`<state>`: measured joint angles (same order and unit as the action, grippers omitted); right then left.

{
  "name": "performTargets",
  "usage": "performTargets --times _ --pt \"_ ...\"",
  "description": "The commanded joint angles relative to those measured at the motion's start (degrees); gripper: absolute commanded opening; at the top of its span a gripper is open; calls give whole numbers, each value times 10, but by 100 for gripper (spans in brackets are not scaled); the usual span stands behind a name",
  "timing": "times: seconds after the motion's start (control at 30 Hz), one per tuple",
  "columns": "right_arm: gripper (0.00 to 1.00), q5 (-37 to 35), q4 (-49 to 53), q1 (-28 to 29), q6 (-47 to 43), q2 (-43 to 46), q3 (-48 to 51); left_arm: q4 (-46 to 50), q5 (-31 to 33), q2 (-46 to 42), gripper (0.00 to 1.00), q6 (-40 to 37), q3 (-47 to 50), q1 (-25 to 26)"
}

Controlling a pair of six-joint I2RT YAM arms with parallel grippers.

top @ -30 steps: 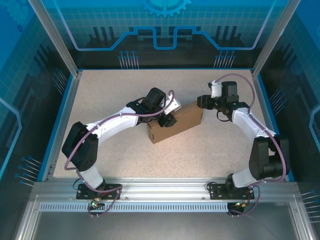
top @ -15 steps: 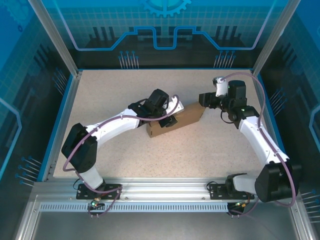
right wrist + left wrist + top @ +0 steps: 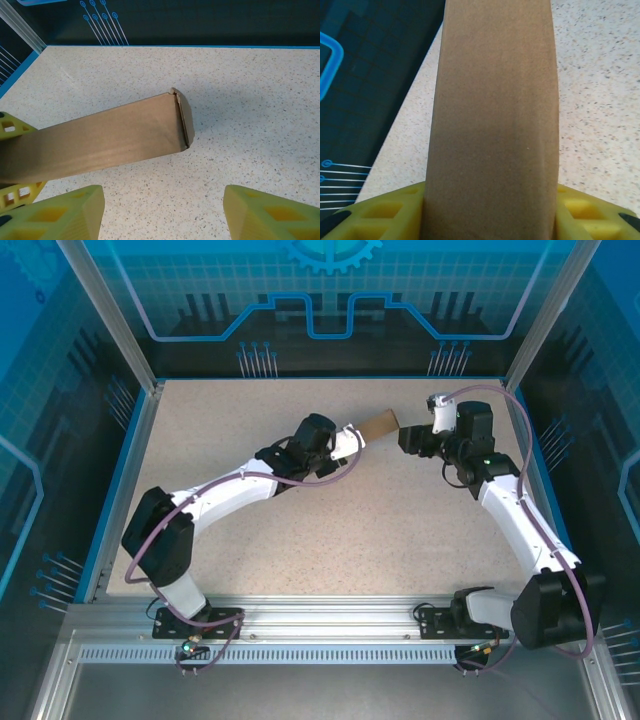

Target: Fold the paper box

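Note:
The paper box [image 3: 378,425] is a closed brown cardboard box held off the table, its far end pointing toward the back right. My left gripper [image 3: 338,447] is shut on its near part. In the left wrist view the paper box [image 3: 495,100] runs up between the yellow fingers [image 3: 390,212]. My right gripper [image 3: 410,438] hovers just right of the box's far end, open and holding nothing. In the right wrist view the paper box [image 3: 110,137] lies ahead of the open right gripper [image 3: 162,215], its closed end flap toward the right and apart from both fingertips.
The speckled table [image 3: 400,530] is ringed by a blue rim and dark patterned walls [image 3: 320,300]. The left gripper's yellow finger [image 3: 11,129] shows at the left edge of the right wrist view. The back wall [image 3: 200,22] stands close behind the box.
My left gripper has lifted the box and carried it toward the back of the table, turning it. The right gripper has opened wider and come away from the box's end.

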<state>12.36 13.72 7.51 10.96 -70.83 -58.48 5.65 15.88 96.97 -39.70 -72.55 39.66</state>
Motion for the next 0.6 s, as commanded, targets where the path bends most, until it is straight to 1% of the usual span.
performTargets --times 0.0,0.07,0.13,0.3,0.57 --pt "65 -6 8 8 -1 -1 11 -104 31 24 36 -57 22 1" --pt "66 -7 6 7 -1 -2 16 -130 46 44 37 -78 27 1" --pt "66 -6 4 7 -1 -4 21 -132 57 61 38 -83 23 1" --pt "66 -1 0 7 -1 -15 28 -137 43 70 39 -55 32 3" --pt "67 9 -12 8 4 -25 29 -132 30 75 52 -10 66 17"
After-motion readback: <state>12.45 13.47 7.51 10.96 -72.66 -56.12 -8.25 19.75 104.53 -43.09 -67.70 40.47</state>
